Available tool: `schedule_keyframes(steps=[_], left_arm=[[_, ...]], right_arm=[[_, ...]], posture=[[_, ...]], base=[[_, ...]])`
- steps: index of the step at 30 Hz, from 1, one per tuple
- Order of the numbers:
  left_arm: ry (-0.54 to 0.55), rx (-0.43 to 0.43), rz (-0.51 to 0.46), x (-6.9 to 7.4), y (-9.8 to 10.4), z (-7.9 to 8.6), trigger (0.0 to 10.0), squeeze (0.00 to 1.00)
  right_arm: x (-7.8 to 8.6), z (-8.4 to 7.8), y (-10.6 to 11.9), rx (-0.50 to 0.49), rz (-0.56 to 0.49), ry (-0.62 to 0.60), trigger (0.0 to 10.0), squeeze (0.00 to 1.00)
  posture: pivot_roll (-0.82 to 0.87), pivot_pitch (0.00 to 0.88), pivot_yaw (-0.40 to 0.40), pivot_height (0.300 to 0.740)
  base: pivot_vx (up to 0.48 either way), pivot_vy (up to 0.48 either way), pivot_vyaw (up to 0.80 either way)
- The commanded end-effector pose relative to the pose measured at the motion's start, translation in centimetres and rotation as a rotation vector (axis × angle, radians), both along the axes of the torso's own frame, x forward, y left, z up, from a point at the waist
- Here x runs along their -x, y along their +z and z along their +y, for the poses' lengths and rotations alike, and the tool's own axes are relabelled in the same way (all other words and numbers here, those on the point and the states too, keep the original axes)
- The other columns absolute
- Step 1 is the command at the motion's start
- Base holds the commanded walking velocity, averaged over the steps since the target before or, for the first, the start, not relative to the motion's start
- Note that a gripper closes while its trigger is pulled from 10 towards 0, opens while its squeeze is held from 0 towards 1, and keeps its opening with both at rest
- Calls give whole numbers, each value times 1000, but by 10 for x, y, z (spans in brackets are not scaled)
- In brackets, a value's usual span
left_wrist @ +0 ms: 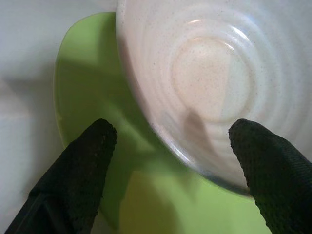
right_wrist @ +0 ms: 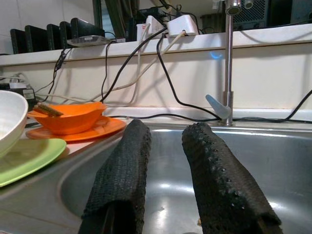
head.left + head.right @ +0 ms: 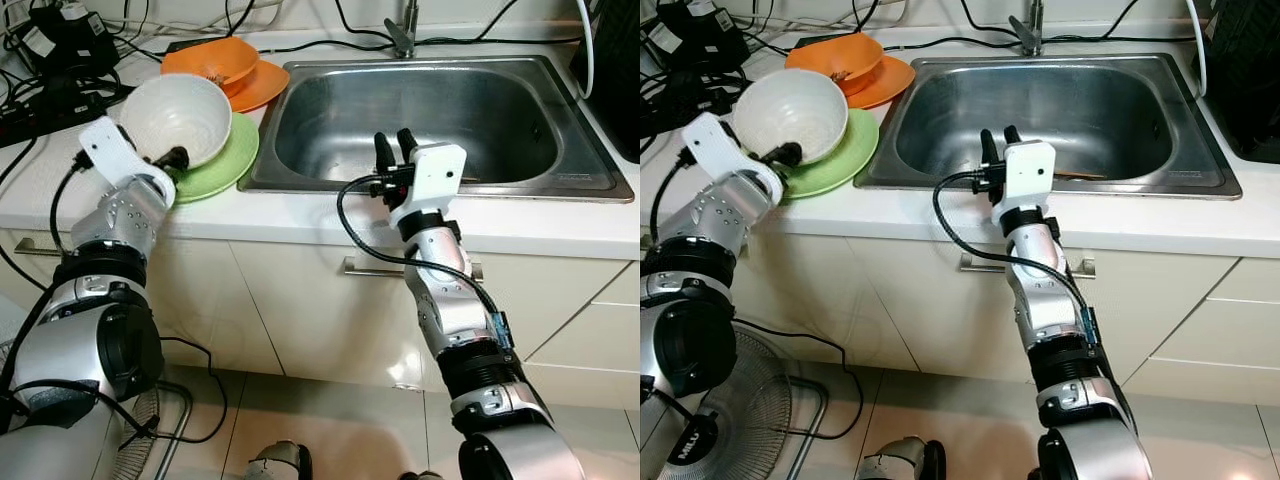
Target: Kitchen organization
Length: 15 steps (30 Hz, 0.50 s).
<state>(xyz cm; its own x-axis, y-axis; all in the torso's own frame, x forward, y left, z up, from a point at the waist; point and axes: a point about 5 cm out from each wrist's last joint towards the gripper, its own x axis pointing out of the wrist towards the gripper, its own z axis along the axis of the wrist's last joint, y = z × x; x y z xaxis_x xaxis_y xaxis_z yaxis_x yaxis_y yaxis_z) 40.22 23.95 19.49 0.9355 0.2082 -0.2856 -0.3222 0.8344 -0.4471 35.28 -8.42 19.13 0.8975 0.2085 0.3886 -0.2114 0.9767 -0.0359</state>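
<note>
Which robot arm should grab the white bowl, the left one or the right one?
Probably the left. The left gripper is open at the rim of the white bowl on the green plate. The right gripper is over the sink.

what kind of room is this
Most likely a home kitchen: a stainless steel sink with a tap set in a white counter, and bowls on plates, such as the white bowl, beside it.

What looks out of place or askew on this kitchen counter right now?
The white bowl sits tilted on the green plate instead of flat, with the left pincer at its rim. Several black cables sprawl across the counter near the orange dishes.
</note>
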Motion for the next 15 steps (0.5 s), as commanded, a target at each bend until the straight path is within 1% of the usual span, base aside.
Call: schedule_keyframes(steps=[1, 3, 4, 5, 6, 7, 8, 9, 15], left_arm=[[-2, 15, 86, 4, -20, -5, 10000, 0], [5, 16, 79, 4, -19, -5, 10000, 0], [21, 15, 63, 3, -17, -3, 6706, 0], [31, 14, 52, 3, -15, -2, 6706, 0], [45, 23, 33, 3, -13, -1, 4314, 0], [60, 34, 14, 3, -12, 0, 784, 0], [60, 34, 14, 3, -12, 0, 784, 0], [75, 36, 13, 3, -12, 2, 0, 0], [115, 33, 17, 5, -12, 8, 0, 0]], right_arm=[[2, 4, 3, 7, -10, 15, 10000, 0], [2, 3, 3, 7, -10, 14, 10000, 0], [3, 3, 3, 8, -10, 14, 10000, 0], [3, 3, 3, 8, -10, 13, 10000, 0], [3, 3, 3, 8, -9, 14, 10000, 0], [3, 3, 3, 8, -9, 14, 10000, 0], [3, 3, 3, 8, -9, 14, 10000, 0], [3, 4, 3, 8, -9, 15, 10000, 0], [2, 5, 3, 7, -4, 16, 10000, 0]], posture=[[163, 74, 132, 740], [163, 73, 131, 740], [163, 70, 131, 740], [163, 69, 130, 740], [163, 69, 131, 740], [164, 68, 131, 740], [164, 68, 131, 740], [165, 67, 130, 740], [171, 70, 129, 740]], base=[[0, 0, 0], [0, 0, 0], [0, 0, 0], [0, 0, 0], [0, 0, 0], [0, 0, 0], [0, 0, 0], [0, 0, 0], [0, 0, 0]])
